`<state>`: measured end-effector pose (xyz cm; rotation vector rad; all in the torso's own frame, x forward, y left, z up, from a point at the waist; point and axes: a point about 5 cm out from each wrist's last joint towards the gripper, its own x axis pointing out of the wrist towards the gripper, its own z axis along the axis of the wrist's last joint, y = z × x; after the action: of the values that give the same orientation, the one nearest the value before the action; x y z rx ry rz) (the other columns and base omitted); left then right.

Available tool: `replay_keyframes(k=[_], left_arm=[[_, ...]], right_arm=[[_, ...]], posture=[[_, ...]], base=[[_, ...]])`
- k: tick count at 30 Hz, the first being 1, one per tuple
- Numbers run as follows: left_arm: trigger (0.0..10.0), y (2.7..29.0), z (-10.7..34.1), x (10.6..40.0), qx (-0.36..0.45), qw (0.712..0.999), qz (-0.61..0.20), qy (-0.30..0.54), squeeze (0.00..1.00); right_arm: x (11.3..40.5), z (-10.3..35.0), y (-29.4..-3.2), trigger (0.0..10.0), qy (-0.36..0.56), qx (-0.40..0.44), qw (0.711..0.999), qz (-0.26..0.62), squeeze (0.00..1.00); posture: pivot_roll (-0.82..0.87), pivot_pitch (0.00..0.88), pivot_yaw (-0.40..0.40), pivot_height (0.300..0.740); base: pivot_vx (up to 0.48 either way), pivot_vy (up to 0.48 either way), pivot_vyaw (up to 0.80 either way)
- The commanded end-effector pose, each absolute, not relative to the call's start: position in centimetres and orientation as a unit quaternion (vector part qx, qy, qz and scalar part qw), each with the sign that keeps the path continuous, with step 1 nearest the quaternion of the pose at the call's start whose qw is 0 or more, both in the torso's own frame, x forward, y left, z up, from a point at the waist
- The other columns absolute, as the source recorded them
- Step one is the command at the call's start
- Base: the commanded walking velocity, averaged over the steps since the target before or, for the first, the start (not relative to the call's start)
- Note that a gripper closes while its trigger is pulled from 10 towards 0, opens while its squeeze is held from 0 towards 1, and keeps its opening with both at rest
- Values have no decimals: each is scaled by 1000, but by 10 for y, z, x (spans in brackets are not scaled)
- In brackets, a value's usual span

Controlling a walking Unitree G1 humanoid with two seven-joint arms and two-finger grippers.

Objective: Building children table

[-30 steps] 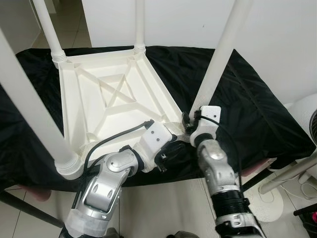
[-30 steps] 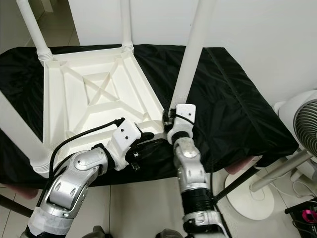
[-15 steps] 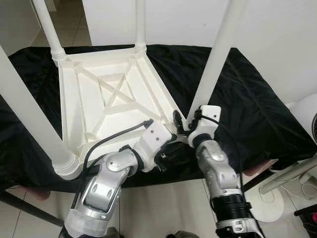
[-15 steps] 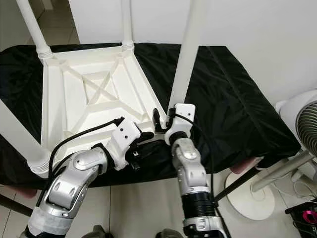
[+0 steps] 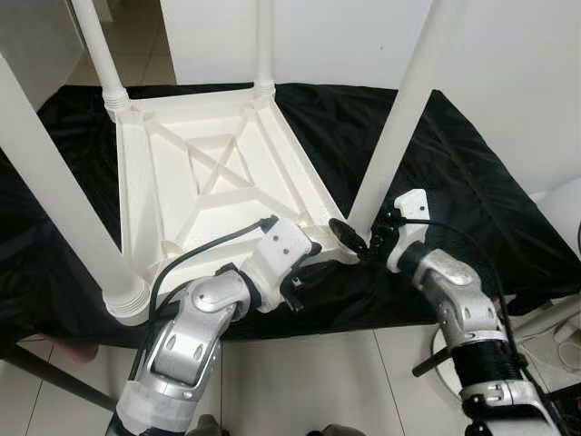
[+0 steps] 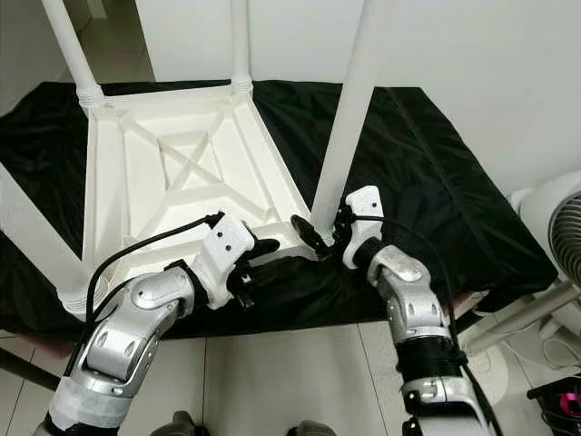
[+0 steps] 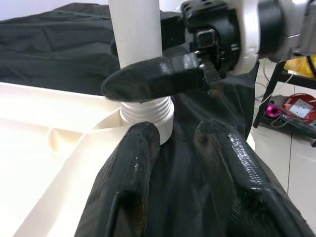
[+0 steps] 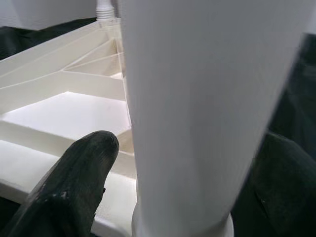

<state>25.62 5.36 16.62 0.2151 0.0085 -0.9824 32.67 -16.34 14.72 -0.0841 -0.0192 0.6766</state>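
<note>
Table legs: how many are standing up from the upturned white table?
4: far left corner, far right corner, near left corner, and near right corner, straddled by the right gripper.

support: black-draped table (image 5: 472, 195) | on it: upturned white children table (image 5: 213, 182)

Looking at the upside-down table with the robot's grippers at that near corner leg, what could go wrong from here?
1. The right gripper straddles the near leg low, at its threaded base, with fingers open; a sideways push could tilt the tall leg in its socket.
2. The left gripper rests at the table edge, fingers open, gripping nothing, so the table may slide on the smooth black cloth.
3. That corner sits close to the cloth's front edge, so a slide could carry it off.
</note>
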Motion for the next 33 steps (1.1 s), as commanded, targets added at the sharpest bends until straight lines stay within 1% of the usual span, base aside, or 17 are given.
replay_keyframes(k=[1, 4, 5, 6, 7, 10, 11, 15, 17, 18, 21, 22, 27, 29, 30, 32, 33], left_arm=[[10000, 56, 167, 261, 108, 894, -435, 0, 0], [10000, 56, 168, 262, 109, 895, -433, -3, 0], [10000, 56, 169, 263, 110, 895, -431, -5, 0], [10000, 55, 170, 265, 112, 896, -430, -8, 0], [10000, 55, 171, 266, 112, 896, -430, -10, 0], [10000, 55, 172, 267, 113, 896, -429, -11, 0], [10000, 55, 173, 268, 113, 896, -429, -12, 0], [10000, 55, 174, 269, 113, 897, -428, -14, 0], [10000, 55, 174, 269, 114, 897, -428, -14, 0], [10000, 55, 174, 269, 114, 896, -428, -14, 0], [10000, 55, 174, 269, 114, 896, -428, -14, 0], [10000, 55, 174, 268, 115, 896, -428, -13, 0], [10000, 55, 173, 268, 114, 896, -428, -11, 0], [10000, 54, 171, 267, 113, 896, -429, -10, 0], [10000, 54, 171, 267, 113, 896, -429, -10, 0], [10000, 54, 170, 266, 111, 896, -429, -9, 0], [10000, 54, 170, 266, 111, 896, -429, -9, 0]], right_arm=[[330, 144, -164, 10000, 0, -50, 938, 342, 0], [333, 143, -164, 10000, 5, -51, 936, 348, 0], [335, 141, -164, 7882, 11, -53, 934, 354, 0], [338, 138, -163, 4314, 20, -57, 931, 360, 0], [341, 135, -163, 3725, 27, -59, 930, 363, 0], [342, 134, -163, 3725, 30, -59, 929, 364, 0], [342, 132, -163, 0, 33, -60, 929, 363, 0], [343, 128, -165, 0, 36, -56, 926, 372, 0], [344, 127, -167, 0, 32, -55, 929, 364, 0], [344, 126, -168, 7373, 31, -52, 930, 363, 0], [343, 126, -168, 7373, 31, -49, 930, 362, 0], [342, 126, -167, 10000, 27, -40, 933, 358, 0], [341, 126, -165, 10000, 22, -41, 941, 336, 0], [341, 126, -159, 10000, 22, -40, 957, 287, 0], [341, 126, -159, 10000, 22, -40, 957, 287, 0], [339, 126, -153, 10000, 24, -26, 971, 235, 0], [339, 126, -153, 10000, 24, -26, 971, 235, 0]], posture=[[-62, 7, -34, 740], [-62, 7, -34, 740], [-60, 3, -33, 740], [-61, 0, -33, 740], [-61, 0, -33, 740], [-58, 0, -32, 740], [-57, 0, -31, 740], [-54, 0, -29, 740], [-54, 0, -29, 740], [-54, 0, -29, 740], [-53, 0, -29, 740], [-53, 1, -30, 740], [-55, 3, -31, 740], [-63, 10, -34, 740], [-63, 10, -34, 740], [-66, 12, -34, 740], [-66, 12, -34, 740]], base=[[0, 0, 0], [0, 0, 0], [0, 0, 0], [0, 0, 0], [0, 0, 0], [0, 0, 0], [0, 0, 0], [0, 0, 0], [0, 0, 0], [0, 0, 0], [0, 0, 0], [0, 0, 0], [0, 0, 0], [0, 0, 0], [0, 0, 0], [0, 0, 0], [0, 0, 0]])
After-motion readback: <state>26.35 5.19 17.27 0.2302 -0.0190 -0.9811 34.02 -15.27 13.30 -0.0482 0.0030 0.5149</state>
